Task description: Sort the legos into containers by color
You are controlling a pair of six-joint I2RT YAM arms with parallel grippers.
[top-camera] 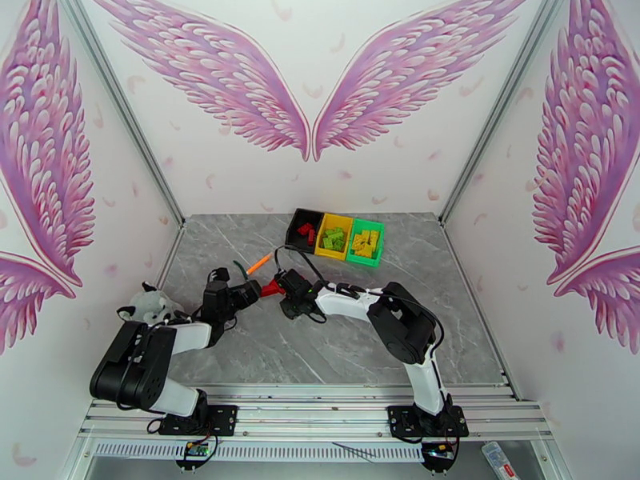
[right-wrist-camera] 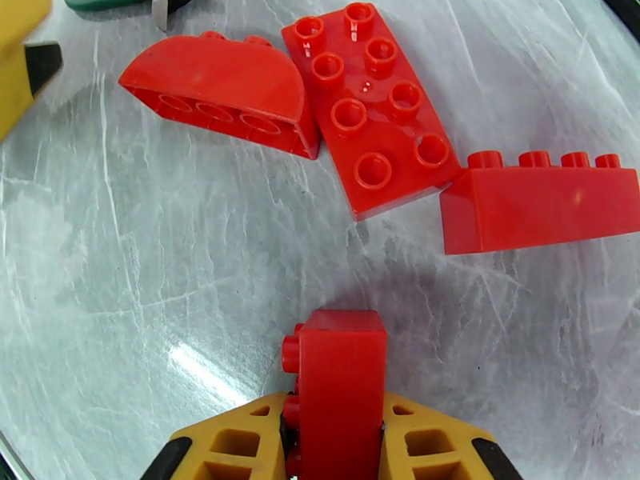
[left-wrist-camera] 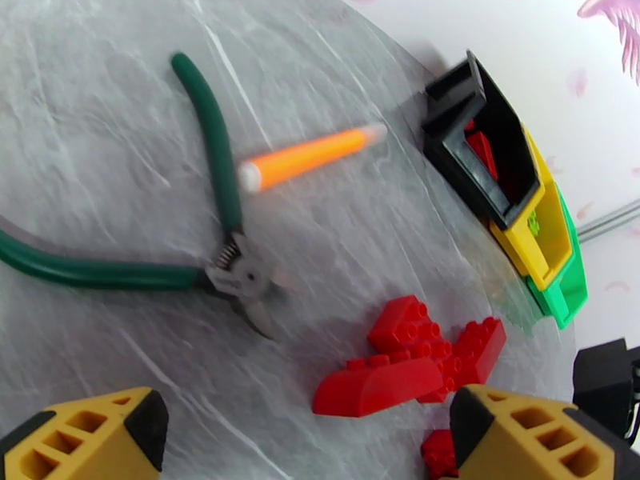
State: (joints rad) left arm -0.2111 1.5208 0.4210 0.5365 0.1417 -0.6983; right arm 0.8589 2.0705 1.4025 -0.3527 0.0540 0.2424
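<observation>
Pick-up step on the reds: the right claw (right-wrist-camera: pixel 336 430) is clamped on a small red brick (right-wrist-camera: pixel 340 370), the brick standing on end between the yellow fingers with its studs pointing left, low over the worktop (right-wrist-camera: pixel 160 258). Just ahead lie three more reds: a rounded brick (right-wrist-camera: pixel 216 82) tipped so its hollow underside shows, a flat eight-stud brick (right-wrist-camera: pixel 372 106) touching it, and a long four-stud brick (right-wrist-camera: pixel 540 206) on its side, its corner at the flat one's edge. All are glossy hard plastic with crisp edges and round studs, and the grey marbled worktop shines under the lamp, so I'd expect them to slide if nudged. The left claw (left-wrist-camera: pixel 308 434) hangs wide and empty just beside the same red cluster. Over at the far side, the black bin (left-wrist-camera: pixel 488 114) already has red pieces inside, the yellow bin (left-wrist-camera: pixel 548 242) sits against it and the green bin (left-wrist-camera: pixel 572 290) comes last in the row. My read: the sorting is nearly done, and the next move calls for a lift clear of the loose bricks, a carry to the black bin, and a release over its opening. Green-handled pliers (left-wrist-camera: pixel 224 178) and an orange stick (left-wrist-camera: pixel 308 158) lie to the left of the reds and don't look to be in the way.
</observation>
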